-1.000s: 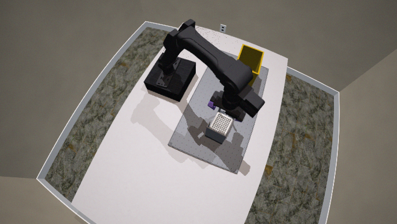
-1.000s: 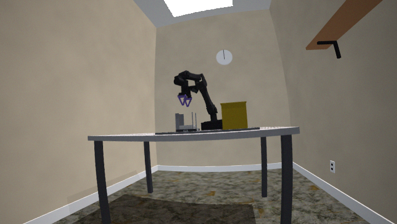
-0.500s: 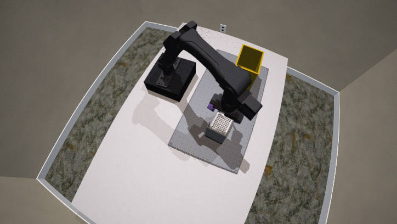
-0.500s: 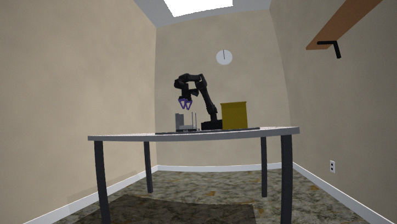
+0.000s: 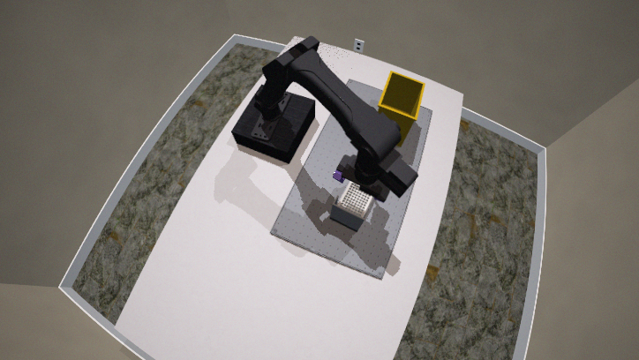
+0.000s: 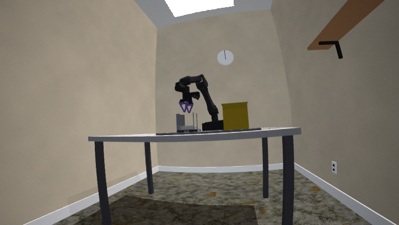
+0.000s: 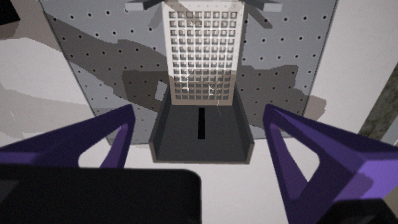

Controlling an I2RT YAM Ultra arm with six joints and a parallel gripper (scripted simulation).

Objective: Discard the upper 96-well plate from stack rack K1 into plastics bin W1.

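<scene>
The grey stack rack K1 [image 5: 349, 210] stands on the perforated grey mat. The white upper 96-well plate [image 5: 354, 197] lies on top of it; the lower plate is hidden beneath. In the wrist view the plate [image 7: 202, 52] fills the upper middle, with the rack's dark back wall [image 7: 201, 130] below it. My gripper [image 7: 198, 111], with purple fingers, is open and empty, hovering above the rack with a finger to each side. From the side view it [image 6: 185, 107] hangs a little above the rack [image 6: 187, 123]. The yellow plastics bin W1 [image 5: 401, 105] stands upright at the mat's far end.
The arm's black base block [image 5: 274, 124] sits on the white table left of the mat. The bin [image 6: 235, 115] stands right of the rack in the side view, near the base.
</scene>
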